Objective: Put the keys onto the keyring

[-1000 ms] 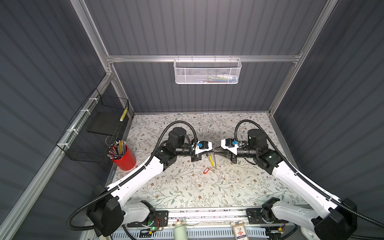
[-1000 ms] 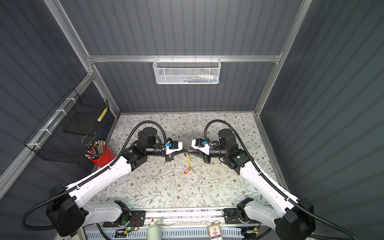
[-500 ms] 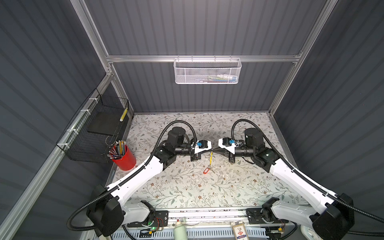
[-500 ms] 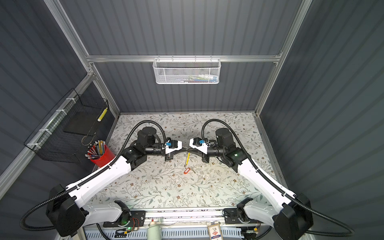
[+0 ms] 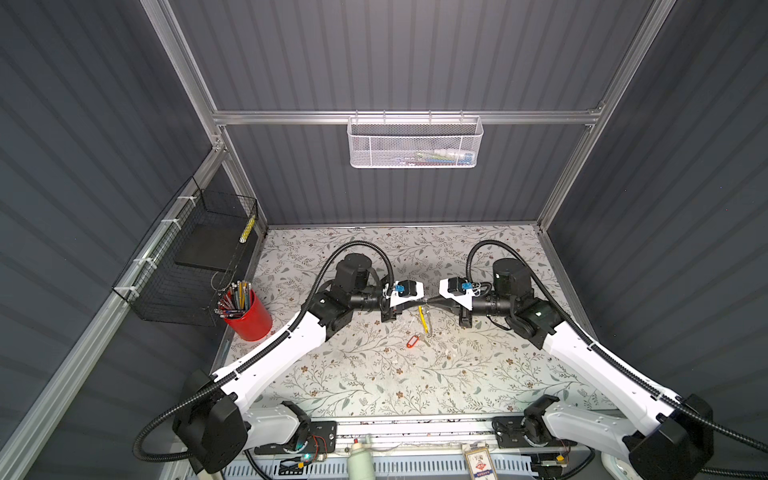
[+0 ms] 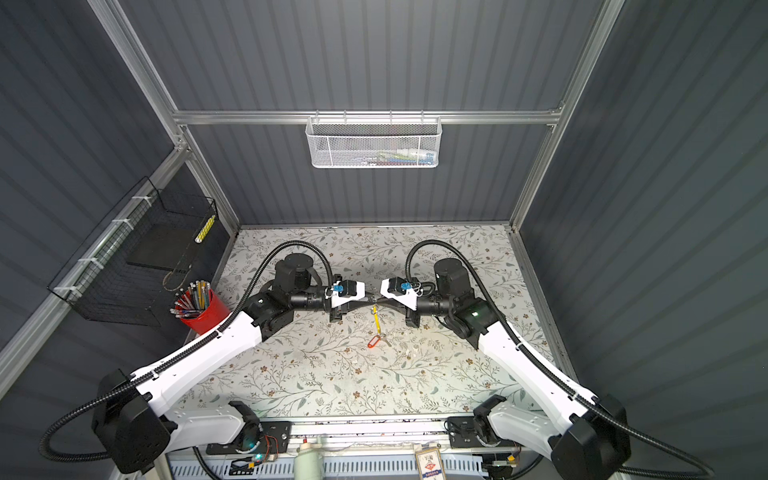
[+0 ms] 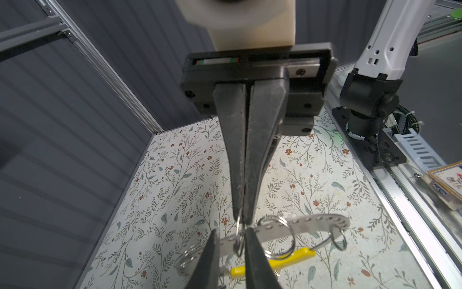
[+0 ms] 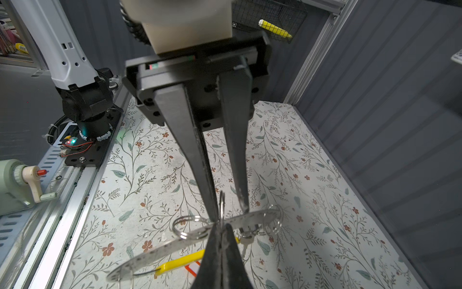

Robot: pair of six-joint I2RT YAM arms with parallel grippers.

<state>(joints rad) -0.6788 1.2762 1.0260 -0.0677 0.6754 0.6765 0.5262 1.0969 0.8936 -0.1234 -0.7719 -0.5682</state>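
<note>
The keyring [image 7: 310,225], a grey studded metal band with a yellow segment [image 7: 277,261], hangs in the air between both grippers, above the table's middle [image 5: 422,318] [image 6: 375,321]. Small split rings are threaded on it. My right gripper [image 8: 221,226] [image 7: 241,219] is shut on one small split ring [image 8: 221,204] at the band. My left gripper [image 7: 231,234] [image 8: 230,212] is open a little, with its fingertips on either side of that ring and the band. A silvery key [image 8: 246,240] hangs under the band. A red tag [image 5: 411,341] [image 6: 373,341] shows below the keyring.
A red cup of pencils [image 5: 248,316] stands at the table's left edge under a black wire basket [image 5: 191,266]. A white mesh basket [image 5: 413,143] hangs on the back wall. A pencil sharpener [image 8: 17,182] and a card box [image 7: 447,180] sit by the front rail.
My right gripper has shut on the small split ring. My left gripper's jaws have parted slightly.
</note>
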